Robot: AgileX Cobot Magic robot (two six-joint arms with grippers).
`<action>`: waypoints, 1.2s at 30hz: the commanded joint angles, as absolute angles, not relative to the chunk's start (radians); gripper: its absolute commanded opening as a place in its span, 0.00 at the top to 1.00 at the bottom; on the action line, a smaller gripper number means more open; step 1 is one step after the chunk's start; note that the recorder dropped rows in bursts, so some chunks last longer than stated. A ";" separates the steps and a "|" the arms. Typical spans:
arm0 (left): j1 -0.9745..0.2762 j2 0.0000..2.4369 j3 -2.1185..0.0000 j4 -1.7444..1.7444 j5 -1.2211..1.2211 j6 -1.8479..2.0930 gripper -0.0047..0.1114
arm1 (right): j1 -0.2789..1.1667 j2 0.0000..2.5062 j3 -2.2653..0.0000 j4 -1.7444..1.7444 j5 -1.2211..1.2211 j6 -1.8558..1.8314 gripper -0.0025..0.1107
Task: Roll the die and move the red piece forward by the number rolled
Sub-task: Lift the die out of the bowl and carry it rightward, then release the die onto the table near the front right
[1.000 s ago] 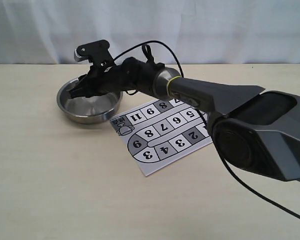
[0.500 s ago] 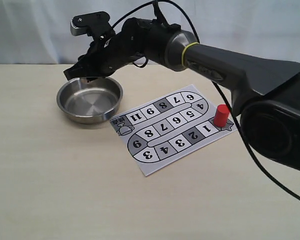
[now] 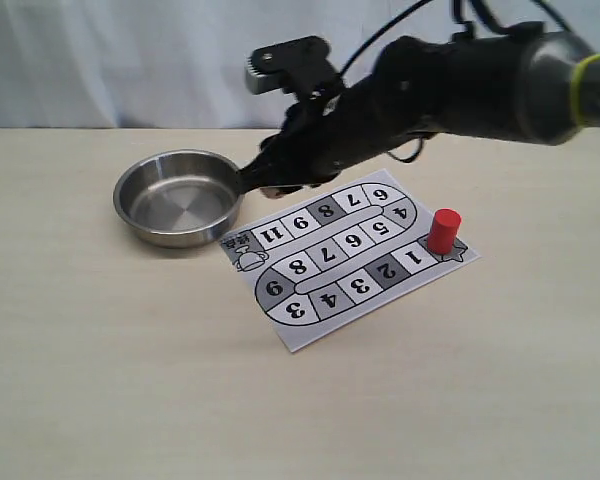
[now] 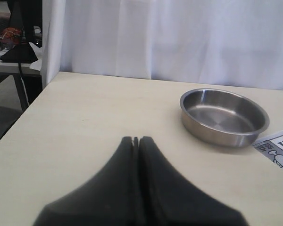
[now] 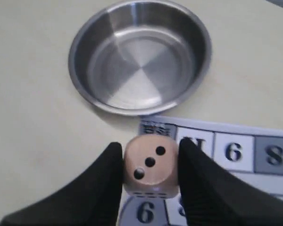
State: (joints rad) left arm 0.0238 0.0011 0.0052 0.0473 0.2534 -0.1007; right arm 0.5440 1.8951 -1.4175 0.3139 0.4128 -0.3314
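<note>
My right gripper [image 5: 151,145] is shut on the die [image 5: 151,165], a pale wooden cube whose face with three dark pips is turned to the camera. In the exterior view the right gripper [image 3: 265,183] hangs in the air between the steel bowl [image 3: 130,185] and the top left part of the number board [image 3: 310,320]. The red piece [image 3: 443,230], a small red cylinder, stands upright on the star square next to square 1 at the board's right end. My left gripper [image 4: 136,139] is shut on nothing, high over bare table, well short of the bowl [image 4: 217,136].
The steel bowl [image 5: 80,70] holds nothing. The paper board [image 5: 236,153] lies flat beside it with numbered squares. The right arm's dark body and cable span the upper right of the exterior view. A white curtain closes the far side of the table.
The right gripper has risen out of the bowl with the die and swung right, from over the bowl to its right rim and the board's edge. The left gripper's earlier state is not shown.
</note>
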 commanded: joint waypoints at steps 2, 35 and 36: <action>0.024 0.000 0.000 0.049 0.242 -0.100 0.96 | 0.332 1.647 -1.151 0.279 0.390 -0.350 0.94; 0.024 0.000 0.000 0.048 0.242 -0.100 0.96 | -0.101 1.637 -0.821 0.183 0.293 -0.400 0.94; 0.024 0.000 0.000 0.048 0.242 -0.100 0.96 | -0.101 1.642 -0.821 0.195 0.291 -0.421 0.94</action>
State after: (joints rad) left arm 0.0238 0.0011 0.0052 0.0473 0.2534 -0.1007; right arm -0.1102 1.6298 -0.8240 0.1530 0.3310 -0.3805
